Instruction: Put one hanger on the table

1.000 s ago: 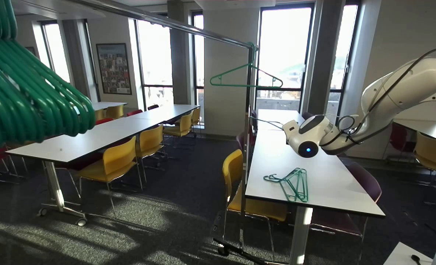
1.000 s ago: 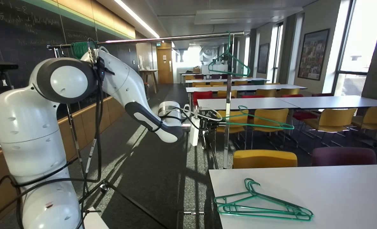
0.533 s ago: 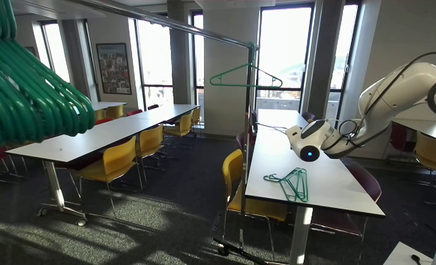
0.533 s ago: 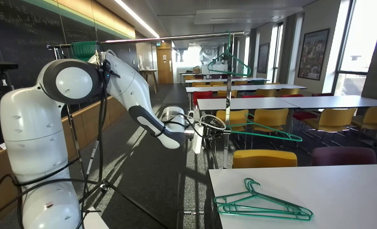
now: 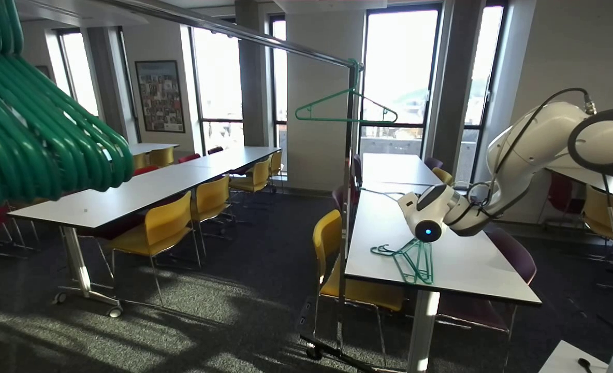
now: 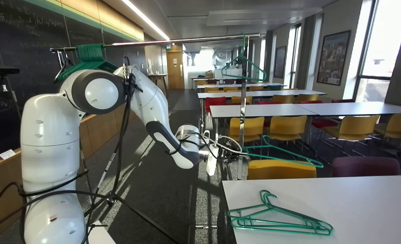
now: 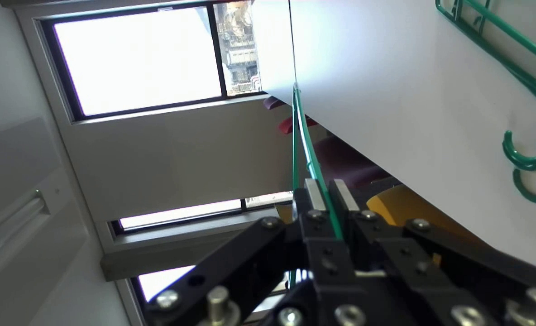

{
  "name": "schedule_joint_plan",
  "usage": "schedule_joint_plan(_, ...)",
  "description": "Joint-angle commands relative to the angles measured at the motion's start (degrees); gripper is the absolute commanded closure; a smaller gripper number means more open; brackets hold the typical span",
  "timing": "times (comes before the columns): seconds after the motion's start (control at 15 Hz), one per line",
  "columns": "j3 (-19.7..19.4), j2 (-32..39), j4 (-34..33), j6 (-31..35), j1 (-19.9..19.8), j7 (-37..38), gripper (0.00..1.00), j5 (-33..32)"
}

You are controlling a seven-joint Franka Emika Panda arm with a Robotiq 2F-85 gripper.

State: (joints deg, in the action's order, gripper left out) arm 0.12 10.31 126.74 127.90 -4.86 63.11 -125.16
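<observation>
Tall windows, yellow chairs, white table bearing green hangers, gripper pinching a single hanger.

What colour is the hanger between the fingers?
Green. The hanger shows best in the wrist view, close up between the fingers.

Panda arm, bent at the elbow. The upper arm stands almost vertical; in both exterior views the forearm descends obliquely to the wrist, where a blue light glows in a round dark cap. The gripper projects roughly level from the wrist. In the wrist view its two fingers lie parallel and clamped, with only a narrow gap between them.
</observation>
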Motion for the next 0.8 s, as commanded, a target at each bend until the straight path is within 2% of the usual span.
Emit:
schedule_joint_plan(0.0,-0.3,2.6,-2.0,-3.6,0.1,2.2,0.98,-1.7)
schedule_joint_plan(0.07,0.0,1.6,-0.6,-1.5,0.0,0.5,0.92,0.0)
schedule_joint_plan(0.4,0.1,2.6,-1.5,-2.2,0.0,1.0,0.92,0.1)
schedule_joint_plan(0.47,0.1,2.6,-1.5,-2.2,0.0,1.0,0.98,0.1)
schedule_joint_plan(0.73,0.9,3.2,-0.3,-2.6,1.0,0.2,0.98,0.0)
